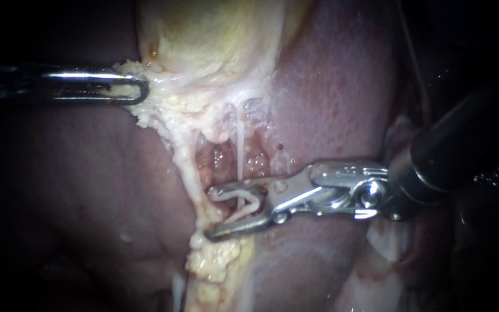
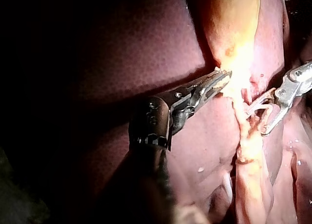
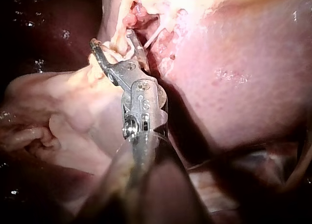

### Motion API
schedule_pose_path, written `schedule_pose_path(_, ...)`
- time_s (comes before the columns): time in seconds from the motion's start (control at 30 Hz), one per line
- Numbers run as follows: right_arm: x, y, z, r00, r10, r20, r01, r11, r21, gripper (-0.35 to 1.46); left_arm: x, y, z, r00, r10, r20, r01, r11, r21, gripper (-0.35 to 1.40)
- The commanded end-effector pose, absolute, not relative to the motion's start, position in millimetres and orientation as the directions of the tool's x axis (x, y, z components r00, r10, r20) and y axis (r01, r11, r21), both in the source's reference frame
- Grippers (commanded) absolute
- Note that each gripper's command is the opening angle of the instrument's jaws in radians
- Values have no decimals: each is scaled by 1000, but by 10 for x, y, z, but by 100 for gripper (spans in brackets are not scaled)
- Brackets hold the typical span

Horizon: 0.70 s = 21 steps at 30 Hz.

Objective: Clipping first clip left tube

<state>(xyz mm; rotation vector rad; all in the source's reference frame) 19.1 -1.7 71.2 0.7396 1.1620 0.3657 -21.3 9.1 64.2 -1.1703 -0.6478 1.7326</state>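
Seemingly a surgical lab bench: a bare liver and pale gallbladder lie brightly lit amid darkness, with the slim steel left instrument and right instrument reaching in from either side.

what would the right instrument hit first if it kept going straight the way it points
The right instrument would most likely meet the pale tube lying between its open jaws, then the liver surface beyond; depth is unclear.
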Motion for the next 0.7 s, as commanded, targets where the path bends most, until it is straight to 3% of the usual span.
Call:
schedule_pose_path(0.03, 192, -19, 713, 377, 613, -694, 109, 715, 691, 45, -213, 91, 642, -127, 895, -427, -396, -441, -805, -35)
schedule_pose_path(0.7, 227, -42, 719, 326, 609, -723, 223, 694, 684, 44, -220, 92, 643, -125, 895, -427, -400, -440, -804, -35)
